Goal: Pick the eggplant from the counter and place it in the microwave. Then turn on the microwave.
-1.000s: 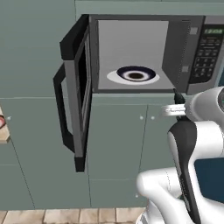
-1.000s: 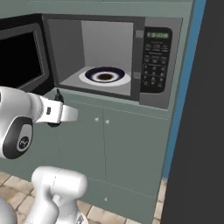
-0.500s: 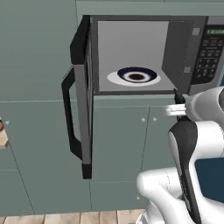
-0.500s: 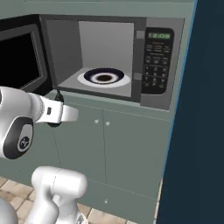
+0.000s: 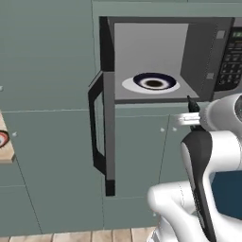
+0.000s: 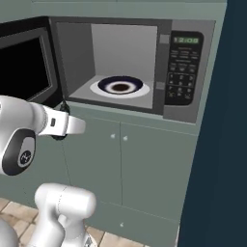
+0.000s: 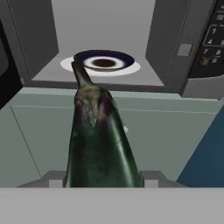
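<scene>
Claw point(image 7: 103, 177) clamped around the eggplant's point(image 7: 98, 140) fat end; its long axis runs toward twelve o'clock, stem aimed into the open microwave point(image 7: 183, 48).

One eggplant point(image 7: 98, 140), one microwave point(image 6: 185, 72) with one open door point(image 5: 108, 127) and one bar handle point(image 5: 94, 127), one dark-rimmed plate point(image 6: 120, 87) inside on one white turntable point(image 6: 144, 92), one keypad point(image 6: 181, 84), two cabinet knobs point(image 6: 118, 137) below.
</scene>
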Robot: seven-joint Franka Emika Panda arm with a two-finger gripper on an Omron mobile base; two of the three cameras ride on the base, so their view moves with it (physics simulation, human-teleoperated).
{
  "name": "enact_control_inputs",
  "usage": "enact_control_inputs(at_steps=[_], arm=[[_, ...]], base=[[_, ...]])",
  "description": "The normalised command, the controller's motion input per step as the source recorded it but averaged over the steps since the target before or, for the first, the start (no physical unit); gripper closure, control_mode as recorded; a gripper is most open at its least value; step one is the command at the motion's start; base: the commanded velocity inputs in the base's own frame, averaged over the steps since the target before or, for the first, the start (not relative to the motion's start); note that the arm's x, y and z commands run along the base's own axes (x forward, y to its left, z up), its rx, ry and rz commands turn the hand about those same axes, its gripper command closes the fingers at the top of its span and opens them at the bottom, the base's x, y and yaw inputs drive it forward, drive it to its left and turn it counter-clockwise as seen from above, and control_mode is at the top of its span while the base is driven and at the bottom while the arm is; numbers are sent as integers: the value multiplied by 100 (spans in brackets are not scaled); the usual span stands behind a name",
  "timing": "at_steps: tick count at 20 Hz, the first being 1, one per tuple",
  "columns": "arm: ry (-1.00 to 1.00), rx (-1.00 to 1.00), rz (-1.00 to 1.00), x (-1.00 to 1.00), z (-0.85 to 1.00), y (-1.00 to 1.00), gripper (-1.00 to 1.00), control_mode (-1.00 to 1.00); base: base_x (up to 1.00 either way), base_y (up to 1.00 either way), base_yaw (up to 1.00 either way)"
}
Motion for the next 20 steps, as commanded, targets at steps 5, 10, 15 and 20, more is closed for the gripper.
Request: enact_control_inputs(at_steps=[5, 10, 15, 20], arm=[[0, 0, 0, 0, 0, 0, 100, 100], [0, 0, 0, 0, 0, 0, 100, 100], [0, 0, 0, 0, 0, 0, 100, 100], [0, 0, 0, 0, 0, 0, 100, 100]], base=[[42, -12, -2], [31, -7, -2], [11, -3, -1], [0, -2, 0]])
